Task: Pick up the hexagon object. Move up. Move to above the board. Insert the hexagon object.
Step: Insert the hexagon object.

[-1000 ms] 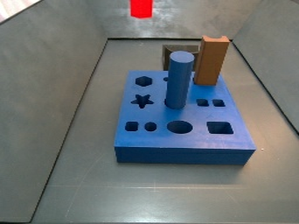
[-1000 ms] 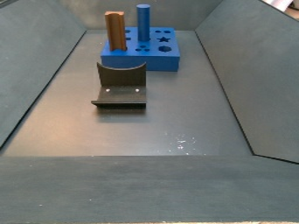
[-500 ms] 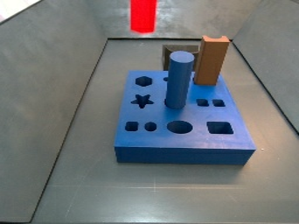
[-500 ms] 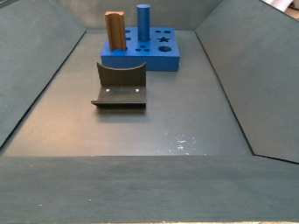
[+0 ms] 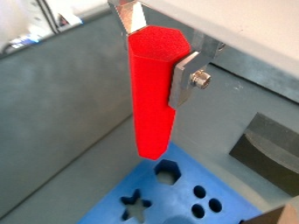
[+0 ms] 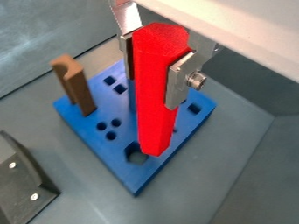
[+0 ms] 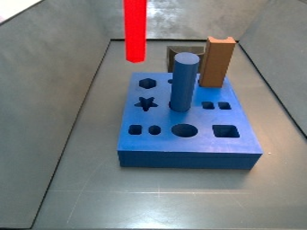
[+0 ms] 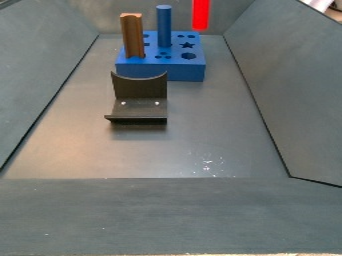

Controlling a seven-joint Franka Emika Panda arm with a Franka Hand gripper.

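My gripper [image 5: 158, 52] is shut on the upper end of the hexagon object [image 5: 152, 96], a tall red prism that hangs upright between the silver fingers; both wrist views show this [image 6: 152, 57]. The peg [image 7: 135, 27] hangs in the air above the far left part of the blue board [image 7: 180, 160], its lower end clear of the top. In a wrist view its lower end is right over the hexagon hole [image 5: 167, 169]. In both side views the gripper itself is out of frame, and the peg [image 8: 201, 12] reaches down from the upper edge.
A blue cylinder [image 7: 185, 81] and a brown block [image 7: 218, 61] stand upright in the board, to the right of the peg. The dark fixture [image 8: 138, 98] stands on the grey floor beside the board. Sloped grey walls close in the tray.
The red peg has come down: a second ago only its tip showed at the upper edge of the side view, now most of its length hangs above the board.
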